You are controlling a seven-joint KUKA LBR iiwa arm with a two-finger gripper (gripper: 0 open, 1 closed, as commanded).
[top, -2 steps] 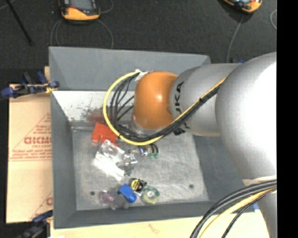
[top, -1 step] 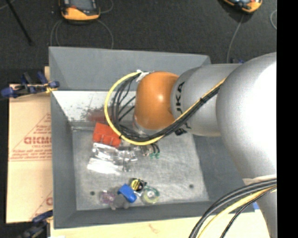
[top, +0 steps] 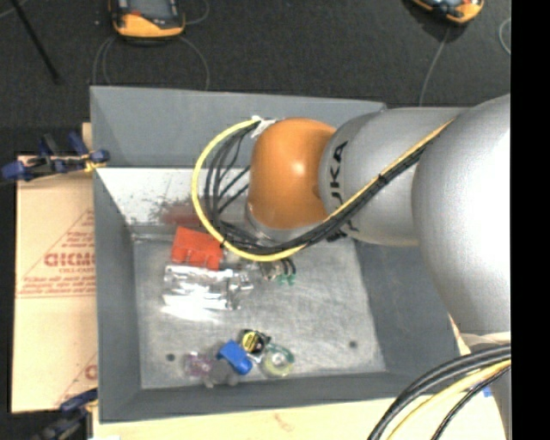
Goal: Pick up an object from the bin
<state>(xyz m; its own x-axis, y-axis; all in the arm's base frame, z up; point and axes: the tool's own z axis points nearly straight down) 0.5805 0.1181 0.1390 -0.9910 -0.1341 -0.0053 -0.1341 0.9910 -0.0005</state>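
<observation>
Where hand point(top: 250, 278) low, crumpled foil point(top: 199, 290) just beside.

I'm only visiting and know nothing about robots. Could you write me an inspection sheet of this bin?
Surface: grey bin, floor scuffed, dark specks at back left.
Job's things: orange block; silvery packet just in front of it.
Clutter: blue piece, yellow-black piece, clear ring and purple piece, clustered near the front wall.
Gripper: low at the packet's right end; open or shut cannot be told.
Cables: yellow and black loops round the orange wrist cover.
Surroundings: two orange-black devices on dark floor.
</observation>
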